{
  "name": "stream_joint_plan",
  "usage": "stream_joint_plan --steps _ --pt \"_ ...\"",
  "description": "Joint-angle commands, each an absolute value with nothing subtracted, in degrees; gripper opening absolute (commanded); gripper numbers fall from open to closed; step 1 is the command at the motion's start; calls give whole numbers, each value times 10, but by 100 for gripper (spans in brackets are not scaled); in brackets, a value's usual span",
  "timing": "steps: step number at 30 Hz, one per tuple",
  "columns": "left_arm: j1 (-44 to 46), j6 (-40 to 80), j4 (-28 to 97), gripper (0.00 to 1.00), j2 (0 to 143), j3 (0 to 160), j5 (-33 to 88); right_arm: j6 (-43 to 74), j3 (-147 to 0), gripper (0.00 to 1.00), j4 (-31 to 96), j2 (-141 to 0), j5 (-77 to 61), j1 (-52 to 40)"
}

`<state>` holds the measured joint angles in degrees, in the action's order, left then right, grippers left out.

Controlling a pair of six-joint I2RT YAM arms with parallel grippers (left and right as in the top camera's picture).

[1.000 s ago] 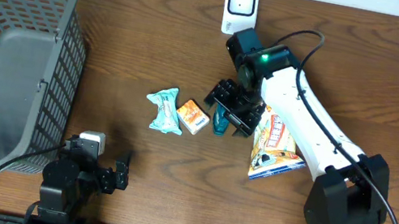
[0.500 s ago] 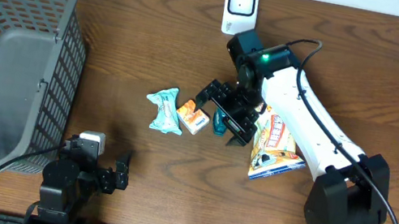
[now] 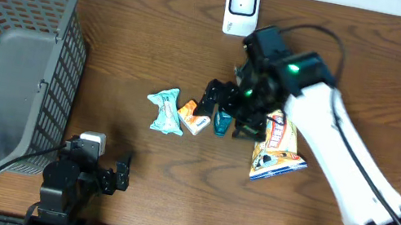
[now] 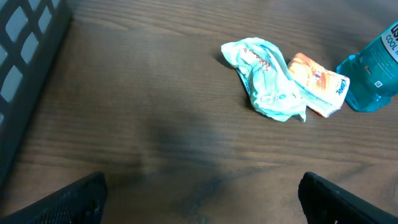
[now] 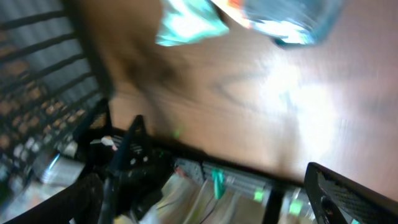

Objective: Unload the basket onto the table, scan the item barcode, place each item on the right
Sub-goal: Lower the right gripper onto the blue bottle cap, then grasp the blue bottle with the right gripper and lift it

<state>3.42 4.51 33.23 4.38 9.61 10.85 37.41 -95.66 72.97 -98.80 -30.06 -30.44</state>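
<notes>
The likely item is the blue bottle (image 3: 222, 122), near the middle of the tabletop. It stands just beside an orange packet (image 3: 194, 116), and a teal wrapper (image 3: 165, 112) touches that packet's other side. A chip bag (image 3: 275, 146) lies on the bottle's right. The scanner (image 3: 242, 6) stands at the middle of the far edge, well apart from the bottle, and a basket (image 3: 68, 64) fills the left edge.

The right gripper (image 3: 230, 111) hangs over the bottle with its jaws spread wide and nothing between them. The right wrist view is blurred, but it shows both fingers far apart and the bottle beyond them. The left gripper (image 4: 202, 186) rests at the near edge, also spread wide and empty, facing the wrapper and packet.

The bottle looks like stiff, smooth plastic with liquid inside, so I judge it heavier than the packets. It won't crush, but it may slip or tip. It seems to stand upright, though I cannot be sure. The best hold is probably across the body near its middle, jaws square to the long axis and clear of the packet. No barcode shows in any view, so the label should be kept uncovered and may need turning toward the scanner
</notes>
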Motion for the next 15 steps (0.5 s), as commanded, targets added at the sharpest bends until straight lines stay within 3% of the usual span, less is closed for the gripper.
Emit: stream_joint_plan --steps 1,6,10,15 --pt "33 50 334 98 43 88 116 143 -967 99 705 -929 -268 -300" --pt "33 50 334 98 43 88 116 -193 -967 99 724 -888 -189 -301" --pt "33 50 334 98 43 88 116 -314 -965 99 731 -901 -130 -301" --pt "33 50 334 98 43 88 116 -353 -965 99 722 -948 -124 -301"
